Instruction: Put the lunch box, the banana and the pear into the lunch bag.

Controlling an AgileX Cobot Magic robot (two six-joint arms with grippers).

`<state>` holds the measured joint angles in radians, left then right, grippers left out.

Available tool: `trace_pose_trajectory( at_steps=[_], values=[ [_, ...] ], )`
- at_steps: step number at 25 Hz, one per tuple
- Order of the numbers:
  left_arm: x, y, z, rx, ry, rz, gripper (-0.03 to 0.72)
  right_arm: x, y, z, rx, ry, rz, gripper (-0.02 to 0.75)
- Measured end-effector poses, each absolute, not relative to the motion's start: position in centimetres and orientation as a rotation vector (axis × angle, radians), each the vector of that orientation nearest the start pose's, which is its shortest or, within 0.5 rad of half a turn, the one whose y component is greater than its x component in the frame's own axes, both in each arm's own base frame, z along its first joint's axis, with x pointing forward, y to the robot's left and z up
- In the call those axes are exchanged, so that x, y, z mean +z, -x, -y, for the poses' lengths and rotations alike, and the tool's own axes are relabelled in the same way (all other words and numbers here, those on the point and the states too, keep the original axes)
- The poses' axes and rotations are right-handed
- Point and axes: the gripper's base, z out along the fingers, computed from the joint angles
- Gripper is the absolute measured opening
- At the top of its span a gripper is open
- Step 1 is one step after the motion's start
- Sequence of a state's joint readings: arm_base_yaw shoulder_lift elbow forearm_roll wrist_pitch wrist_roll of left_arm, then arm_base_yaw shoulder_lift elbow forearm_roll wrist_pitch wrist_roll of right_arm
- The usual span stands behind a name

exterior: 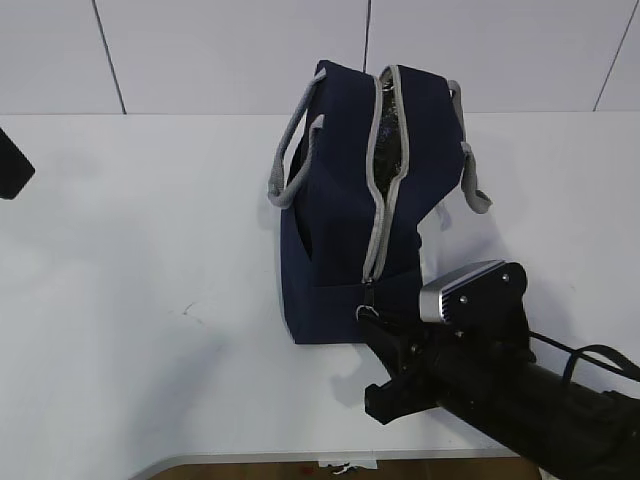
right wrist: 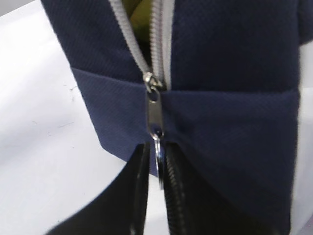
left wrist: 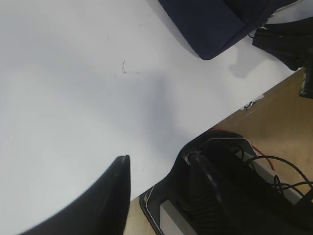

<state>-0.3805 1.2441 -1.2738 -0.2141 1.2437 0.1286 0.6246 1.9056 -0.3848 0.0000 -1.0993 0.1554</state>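
Note:
The navy lunch bag [exterior: 340, 250] stands on the white table, its grey zipper [exterior: 385, 180] open along the top. Through the gap near the zipper's end shows something yellow [right wrist: 134, 10]; I cannot tell which fruit it is. The lunch box, banana and pear are otherwise hidden. My right gripper [right wrist: 157, 154] is at the bag's near end with the ring pull [right wrist: 159, 164] between its jaws. The jaws stand close together, and a narrow gap remains beside the ring. The metal slider tab [right wrist: 155, 115] hangs just above. My left gripper [exterior: 8, 165] hovers far left, open, holding nothing; both fingers show.
Grey strap handles [exterior: 290, 165] hang at both sides of the bag. The table's front edge [exterior: 250, 460] runs just behind my right arm [exterior: 520, 390]. Below that edge are dark robot-base parts and cables [left wrist: 234, 196] over a wooden floor.

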Motion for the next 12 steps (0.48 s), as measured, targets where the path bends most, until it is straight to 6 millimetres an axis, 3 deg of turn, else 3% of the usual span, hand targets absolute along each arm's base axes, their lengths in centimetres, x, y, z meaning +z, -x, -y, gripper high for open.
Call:
trace_pose_trajectory(
  at_steps=[6, 12],
  values=[
    [37.37, -20.78, 10.30, -0.373, -0.651, -2.626, 0.307, 9.91, -21.99, -15.85, 0.522, 0.453, -1.897, 0.002],
    [37.41, -20.71, 10.47, -0.403, -0.647, -2.626, 0.307, 9.91, -21.99, -15.85, 0.522, 0.453, -1.897, 0.001]
  ],
)
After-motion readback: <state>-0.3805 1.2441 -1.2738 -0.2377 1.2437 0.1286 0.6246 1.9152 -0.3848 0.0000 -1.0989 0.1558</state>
